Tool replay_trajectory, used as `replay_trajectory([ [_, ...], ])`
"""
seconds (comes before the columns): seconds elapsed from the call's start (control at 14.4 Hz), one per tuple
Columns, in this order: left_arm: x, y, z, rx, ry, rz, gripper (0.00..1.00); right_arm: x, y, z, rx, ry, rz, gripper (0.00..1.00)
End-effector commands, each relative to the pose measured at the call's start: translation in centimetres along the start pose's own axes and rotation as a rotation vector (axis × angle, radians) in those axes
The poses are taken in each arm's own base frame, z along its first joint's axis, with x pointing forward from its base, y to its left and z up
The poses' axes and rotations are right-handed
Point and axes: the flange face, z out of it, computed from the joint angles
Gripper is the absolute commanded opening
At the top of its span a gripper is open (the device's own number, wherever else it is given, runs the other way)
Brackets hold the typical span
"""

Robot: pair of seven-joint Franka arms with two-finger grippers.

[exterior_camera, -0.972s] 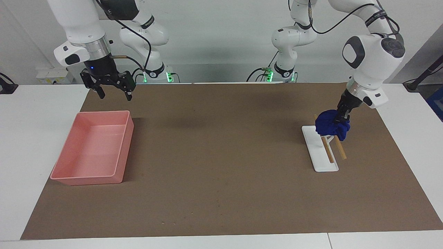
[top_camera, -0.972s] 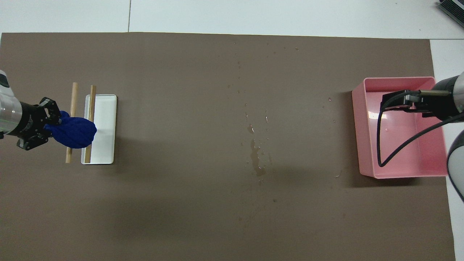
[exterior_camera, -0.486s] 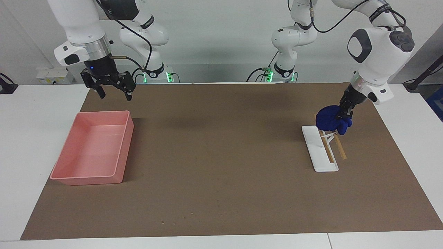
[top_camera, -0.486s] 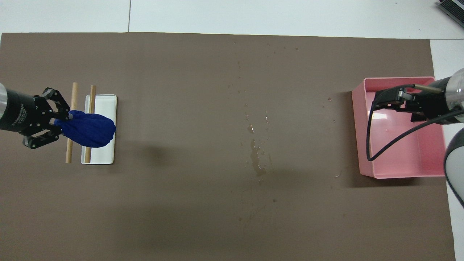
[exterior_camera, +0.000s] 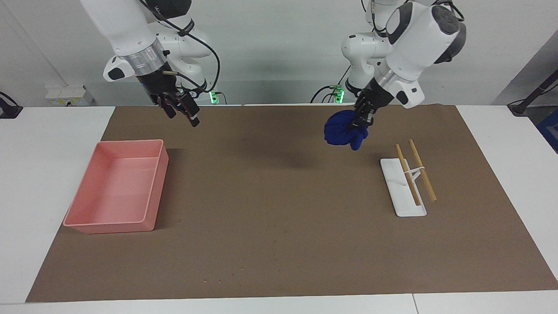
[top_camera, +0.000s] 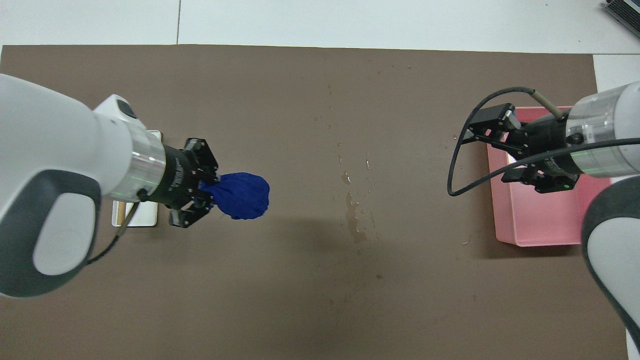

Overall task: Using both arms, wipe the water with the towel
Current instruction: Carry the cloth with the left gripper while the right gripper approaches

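The towel [exterior_camera: 344, 129], a royal-blue wrinkly lump, hangs in the air with my left gripper [exterior_camera: 360, 119] shut on its top. In the overhead view the towel [top_camera: 242, 195] and left gripper [top_camera: 209, 188] are over the brown mat, between the white rack and the water. The water [top_camera: 353, 220] is a thin puddle with scattered drops at the mat's middle. My right gripper [exterior_camera: 181, 116] is open and holds nothing. It is raised, and from above the right gripper [top_camera: 492, 147] is over the pink tray's edge that faces the table's middle.
A pink tray [exterior_camera: 130, 142] stands empty at the right arm's end of the mat [exterior_camera: 279, 226]. A white rack [exterior_camera: 399, 198] with two wooden rods [exterior_camera: 422, 170] stands at the left arm's end; from above my left arm hides most of it.
My left gripper has lifted the towel off the rack's rods and carried it toward the table's middle. The right gripper has swung from over the tray toward the middle too.
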Motion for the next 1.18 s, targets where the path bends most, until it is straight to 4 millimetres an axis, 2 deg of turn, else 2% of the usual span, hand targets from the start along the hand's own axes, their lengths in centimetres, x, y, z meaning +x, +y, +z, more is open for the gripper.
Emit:
replay_trajectory([
  [0.0,-5.7,-1.0,0.9,-0.061,-0.058,-0.106,0.0,-0.1,-0.9,-0.5,0.07,-0.039,0.205,1.0],
  [0.14,-10.3,-1.9,1.8,-0.114,-0.097,-0.19,0.0,-1.9,-2.4,0.0,0.084,-0.057,0.292,1.0],
  [0.21,-11.9,-2.2,2.1,-0.138,-0.117,-0.223,0.0,-2.5,-2.9,0.3,0.083,-0.065,0.35,1.0],
  [0.35,-14.3,-2.6,2.1,-0.194,-0.167,-0.287,0.0,-3.8,-3.6,1.1,0.078,-0.09,0.455,1.0],
  [0.56,-17.6,-3.0,1.9,-0.282,-0.254,-0.377,0.0,-4.5,-3.0,1.8,0.018,-0.118,0.504,1.0],
  [0.69,-18.6,-3.3,1.6,-0.312,-0.286,-0.384,0.0,-5.0,-3.1,2.3,0.014,-0.196,0.523,1.0],
  [0.9,-18.9,-2.7,0.0,-0.386,-0.358,-0.449,0.0,-5.0,-3.3,2.3,0.027,-0.207,0.556,1.0],
  [1.11,-19.7,-2.9,-0.2,-0.438,-0.368,-0.459,0.0,-5.3,-3.1,2.6,0.018,-0.212,0.558,1.0],
])
